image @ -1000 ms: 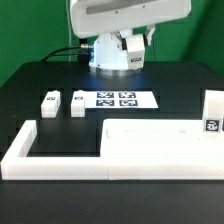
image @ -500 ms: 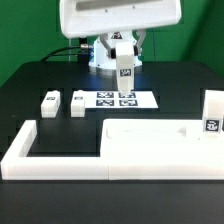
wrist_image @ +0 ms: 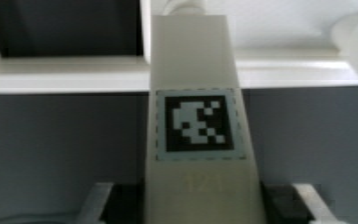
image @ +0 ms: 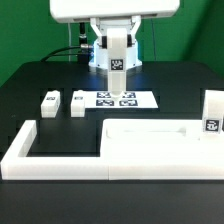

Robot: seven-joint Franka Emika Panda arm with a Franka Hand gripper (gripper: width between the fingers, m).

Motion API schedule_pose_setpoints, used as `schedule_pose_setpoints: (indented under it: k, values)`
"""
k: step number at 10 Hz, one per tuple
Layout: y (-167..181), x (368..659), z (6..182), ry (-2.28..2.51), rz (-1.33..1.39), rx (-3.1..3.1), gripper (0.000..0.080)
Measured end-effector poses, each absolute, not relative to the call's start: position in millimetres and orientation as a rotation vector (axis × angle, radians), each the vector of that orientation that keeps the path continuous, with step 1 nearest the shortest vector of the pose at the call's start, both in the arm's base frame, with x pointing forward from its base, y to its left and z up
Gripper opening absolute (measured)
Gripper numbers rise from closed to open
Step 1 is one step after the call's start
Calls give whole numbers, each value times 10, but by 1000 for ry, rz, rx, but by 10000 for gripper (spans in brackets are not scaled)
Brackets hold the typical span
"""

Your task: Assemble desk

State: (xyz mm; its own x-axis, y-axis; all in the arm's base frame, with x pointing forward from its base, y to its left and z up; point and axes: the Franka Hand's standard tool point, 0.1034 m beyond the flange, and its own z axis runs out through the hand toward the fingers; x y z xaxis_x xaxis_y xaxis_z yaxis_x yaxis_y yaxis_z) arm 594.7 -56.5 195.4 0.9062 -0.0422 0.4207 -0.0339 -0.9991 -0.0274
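My gripper [image: 117, 48] is shut on a long white desk leg [image: 117, 72] with a black-and-white tag. The leg hangs upright in the air over the far part of the table, above the marker board. In the wrist view the leg [wrist_image: 197, 90] fills the middle, and a finger [wrist_image: 101, 200] shows on each side of it. The white tabletop [image: 160, 140] with its raised rim lies flat at the front right. Two white legs [image: 50, 103] [image: 79, 102] lie flat at the exterior view's left. A tagged leg [image: 213, 115] stands at the right edge.
The marker board [image: 137, 100] lies flat beyond the tabletop, under the held leg. A long white L-shaped border frame [image: 20, 150] lies to the left of the tabletop. The robot's base [image: 100, 55] stands at the back.
The arm has come forward and toward the exterior view's left with the leg. The leg was tilted near the base and now hangs upright above the marker board.
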Motion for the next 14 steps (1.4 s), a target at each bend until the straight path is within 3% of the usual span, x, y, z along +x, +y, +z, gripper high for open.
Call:
schedule_pose_setpoints:
  k: [6,11,14]
  values:
    - [-640,6159,1811,58,-720,-3065,290]
    - [-560,6180,1836,82,-815,-3061,290]
    - [-485,6206,1665,96,-878,-3069,290]
